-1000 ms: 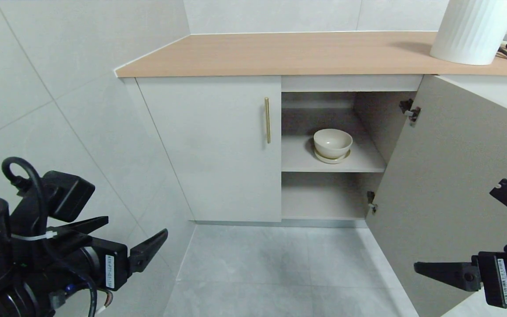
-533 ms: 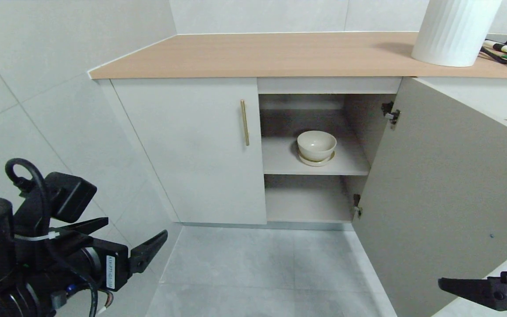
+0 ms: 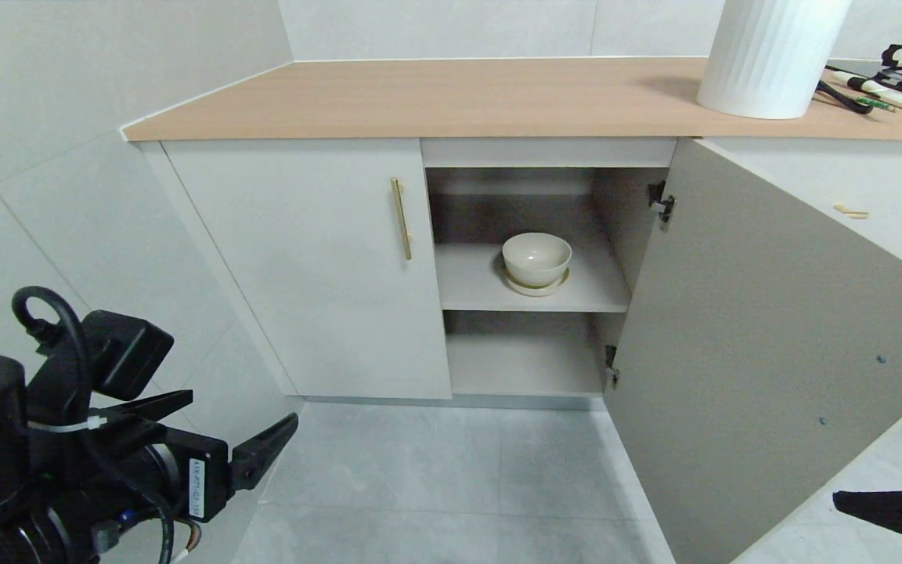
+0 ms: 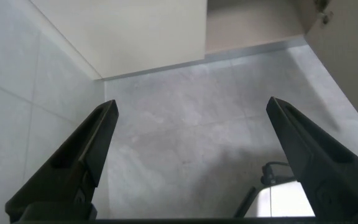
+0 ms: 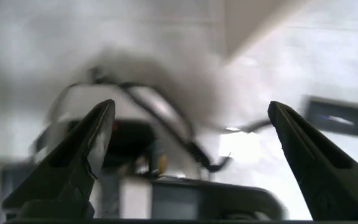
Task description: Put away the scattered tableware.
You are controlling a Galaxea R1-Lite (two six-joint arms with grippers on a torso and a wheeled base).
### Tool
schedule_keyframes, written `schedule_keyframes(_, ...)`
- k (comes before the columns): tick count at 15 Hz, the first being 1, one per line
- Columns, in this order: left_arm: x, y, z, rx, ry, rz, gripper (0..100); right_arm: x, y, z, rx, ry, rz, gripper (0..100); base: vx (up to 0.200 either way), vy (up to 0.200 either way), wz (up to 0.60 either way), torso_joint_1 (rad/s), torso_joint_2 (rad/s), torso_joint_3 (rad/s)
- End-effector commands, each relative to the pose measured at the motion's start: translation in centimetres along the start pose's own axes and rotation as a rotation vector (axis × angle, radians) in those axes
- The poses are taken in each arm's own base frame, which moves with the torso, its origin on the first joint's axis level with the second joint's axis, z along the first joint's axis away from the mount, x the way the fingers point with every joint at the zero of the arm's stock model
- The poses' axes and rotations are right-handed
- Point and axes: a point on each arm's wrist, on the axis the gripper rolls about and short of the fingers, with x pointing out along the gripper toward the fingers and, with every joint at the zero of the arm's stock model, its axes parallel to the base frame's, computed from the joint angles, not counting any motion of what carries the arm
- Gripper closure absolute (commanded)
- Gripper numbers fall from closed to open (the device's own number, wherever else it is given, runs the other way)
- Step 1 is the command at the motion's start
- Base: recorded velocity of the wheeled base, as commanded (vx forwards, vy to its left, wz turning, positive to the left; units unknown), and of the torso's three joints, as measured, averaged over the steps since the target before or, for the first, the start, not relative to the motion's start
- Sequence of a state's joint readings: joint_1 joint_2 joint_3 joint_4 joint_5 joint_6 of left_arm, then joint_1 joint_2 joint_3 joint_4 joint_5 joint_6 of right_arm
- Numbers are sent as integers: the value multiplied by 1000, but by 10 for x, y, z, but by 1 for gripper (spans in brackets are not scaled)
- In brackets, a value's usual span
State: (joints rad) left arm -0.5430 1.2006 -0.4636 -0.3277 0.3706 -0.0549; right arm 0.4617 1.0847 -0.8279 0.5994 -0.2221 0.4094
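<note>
A cream bowl (image 3: 536, 257) sits on a small plate (image 3: 535, 287) on the upper shelf (image 3: 467, 286) of the open cabinet. My left gripper (image 3: 238, 410) hangs low on the left, well short of the cabinet, open and holding nothing. The left wrist view has it (image 4: 191, 106) spread wide above the tiled floor. At the lower right edge, below the open door, one finger (image 3: 882, 505) of my right arm pokes in. The right gripper (image 5: 191, 109) is open and holds nothing.
The cabinet's right door (image 3: 748, 337) swings far out toward me. Its left door with a gold handle (image 3: 401, 218) is closed. On the wooden countertop (image 3: 435, 94) stand a white ribbed container (image 3: 772, 55) and some tools (image 3: 889, 86). A tiled wall bounds the left; grey floor (image 3: 451, 470) lies before the cabinet.
The whole head picture has slid left, so the camera has moved. My right gripper has shifted toward the lower right corner. The bowl and left gripper are as before.
</note>
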Motion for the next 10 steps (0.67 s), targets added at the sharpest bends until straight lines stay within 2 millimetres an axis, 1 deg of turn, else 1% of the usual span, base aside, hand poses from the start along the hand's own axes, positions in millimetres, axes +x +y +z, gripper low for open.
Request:
schedule_keyframes(1,0,0,0,-1,2,1,0,1,-14,11,44,-18,-125,0,0,0,0,0,0,0)
schedule_keyframes(2,0,0,0,-1,2,1,0,1,-20,14,56,-19,-161,0,0,0,0,0,0,0)
schedule_keyframes(3,1,0,0,-1,3,1,0,1,-20,14,56,-18,-165,0,0,0,0,0,0,0)
schedule_keyframes(4,1,-1,-1,0,6,-1,0,0,-31,17,63,0,-249,0,0,0,0,0,0,0)
schedule_keyframes(7,2,-1,-1,1,7,-1,0,1,-46,19,78,3,-380,0,0,0,0,0,0,0)
schedule_keyframes(10,2,-1,-1,1,7,-1,0,3,-51,24,103,-10,-411,0,0,0,0,0,0,0)
